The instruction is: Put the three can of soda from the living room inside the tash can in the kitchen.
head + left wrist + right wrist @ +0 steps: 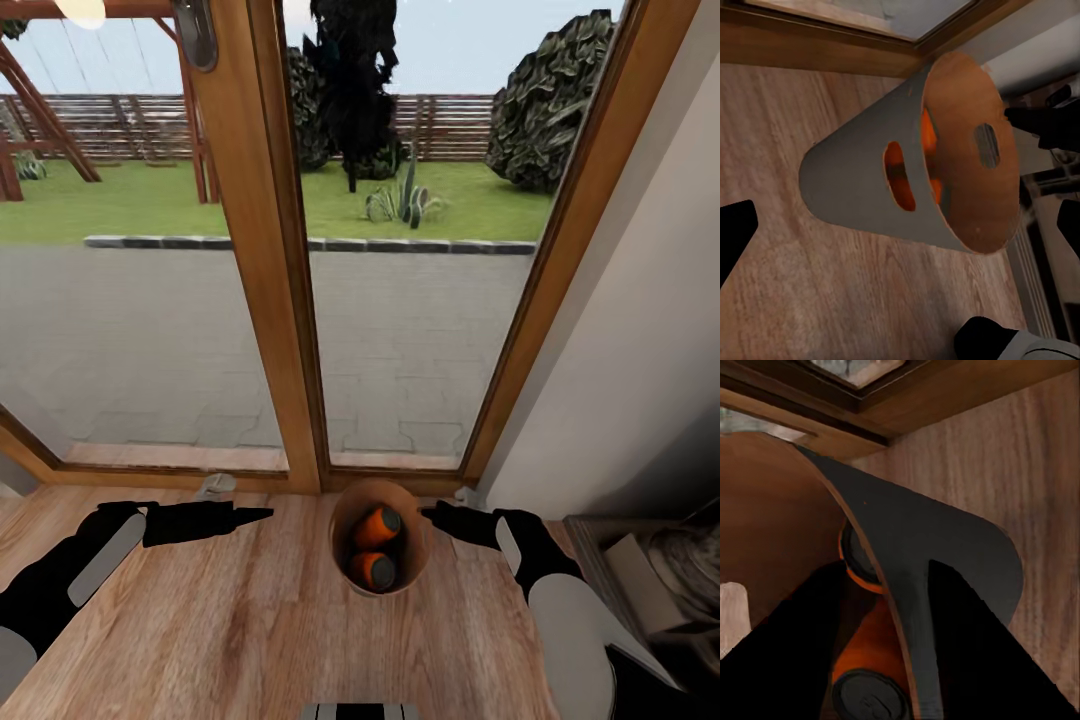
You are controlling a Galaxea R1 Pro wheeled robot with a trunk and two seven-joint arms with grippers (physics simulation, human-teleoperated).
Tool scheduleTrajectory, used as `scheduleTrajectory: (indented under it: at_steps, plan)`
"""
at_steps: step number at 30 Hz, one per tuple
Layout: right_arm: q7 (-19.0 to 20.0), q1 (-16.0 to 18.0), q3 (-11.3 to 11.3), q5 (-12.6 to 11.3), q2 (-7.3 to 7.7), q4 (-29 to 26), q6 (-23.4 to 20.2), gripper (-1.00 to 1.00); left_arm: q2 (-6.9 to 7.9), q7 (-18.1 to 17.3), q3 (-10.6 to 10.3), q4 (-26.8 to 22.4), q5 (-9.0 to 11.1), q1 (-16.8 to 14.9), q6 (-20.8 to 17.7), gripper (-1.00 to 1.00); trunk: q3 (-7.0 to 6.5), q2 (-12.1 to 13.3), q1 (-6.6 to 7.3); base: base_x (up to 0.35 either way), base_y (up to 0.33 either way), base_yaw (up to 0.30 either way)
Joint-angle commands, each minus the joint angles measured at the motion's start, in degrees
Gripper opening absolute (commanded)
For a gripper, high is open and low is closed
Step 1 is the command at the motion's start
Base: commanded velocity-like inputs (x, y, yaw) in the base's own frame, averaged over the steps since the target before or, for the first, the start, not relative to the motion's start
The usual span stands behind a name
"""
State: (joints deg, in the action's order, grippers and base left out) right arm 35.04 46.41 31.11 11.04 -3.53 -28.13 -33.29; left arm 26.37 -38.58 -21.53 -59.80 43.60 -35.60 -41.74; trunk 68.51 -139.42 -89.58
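Observation:
The tash can (340, 545), grey outside and wood-toned inside, stands on the wood floor just before the glass doors. Two orange cans of soda (378, 527) (374, 570) lie inside it. In the left wrist view the bin (855, 180) shows its slot handle with orange behind it. My right gripper (425, 514) is at the bin's right rim, and in the right wrist view it (889, 577) is shut on the bin's wall (922, 540), one finger inside above an orange can (870, 652). My left gripper (268, 514) hangs open, left of the bin, apart from it.
Wood-framed glass doors (265, 250) rise straight ahead, with paving and lawn beyond. A white wall (640, 300) closes the right side. A low dark shelf with items (650, 580) sits at the lower right. Bare wood floor (230, 640) lies to the left and front.

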Motion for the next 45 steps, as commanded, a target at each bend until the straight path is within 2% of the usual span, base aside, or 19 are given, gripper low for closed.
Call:
scheduleTrajectory:
  at_steps: [1, 24, 25, 29, 31, 33, 34, 38, 45]
  plan:
    - [-0.62, 0.01, 0.00, -0.05, -0.02, 0.11, 0.00, 1.00, 0.00, 0.00, 0.00, -0.03, 0.00, 0.00, -0.01, 1.00, 0.00, 0.00, 0.00, 0.000, 0.000, 0.000]
    - [-1.52, 0.00, -0.04, 0.11, -0.42, -0.81, 1.09, 1.00, 0.00, 0.00, 0.00, -0.06, 0.00, 0.00, 0.19, 1.00, 0.00, 0.00, 0.00, 0.000, 0.000, 0.000]
    - [-1.45, 0.00, -0.05, 0.12, -0.45, -1.45, 1.32, 1.00, 0.00, 0.00, 0.00, -0.06, 0.00, 0.00, 0.18, 1.00, 0.00, 0.00, 0.00, 0.000, 0.000, 0.000]
    - [-1.15, -0.03, -0.64, 0.17, -0.80, -10.96, -0.10, 1.00, 0.00, 0.00, 0.00, -0.06, 0.00, 0.00, 0.17, 1.00, 0.00, 0.00, 0.00, 0.000, 0.000, 0.000]
    - [-1.06, -0.06, -0.71, 0.25, -1.31, -13.85, -2.06, 1.00, 0.00, 0.00, 0.00, -0.06, 0.00, 0.00, 0.17, 1.00, 0.00, 0.00, 0.00, 0.000, 0.000, 0.000]
    - [-0.63, -0.08, -0.77, 0.39, -1.73, -16.45, -6.02, 1.00, 0.00, -0.01, 0.00, -0.06, 0.00, 0.00, 0.17, 1.00, 0.00, 0.00, 0.00, 0.000, 0.000, 0.000]
    - [1.13, -0.08, -0.78, 0.48, -1.75, -17.08, -7.21, 1.00, 0.00, -0.03, 0.00, -0.06, 0.00, 0.00, 0.18, 1.00, 0.00, 0.00, 0.00, 0.000, 0.000, 0.000]
    - [4.18, -0.09, -0.79, 0.74, -1.67, -17.36, -7.93, 1.00, 0.00, 0.00, 0.00, -0.06, 0.00, 0.00, 0.24, 1.00, 0.00, 0.00, 0.00, 0.000, 0.000, 0.000]
    - [4.80, -0.09, -0.79, 0.78, -1.62, -17.56, -8.36, 1.00, 0.00, -0.07, 0.00, -0.06, 0.00, 0.00, 0.19, 1.00, 0.00, 0.00, 0.00, 0.000, 0.000, 0.000]
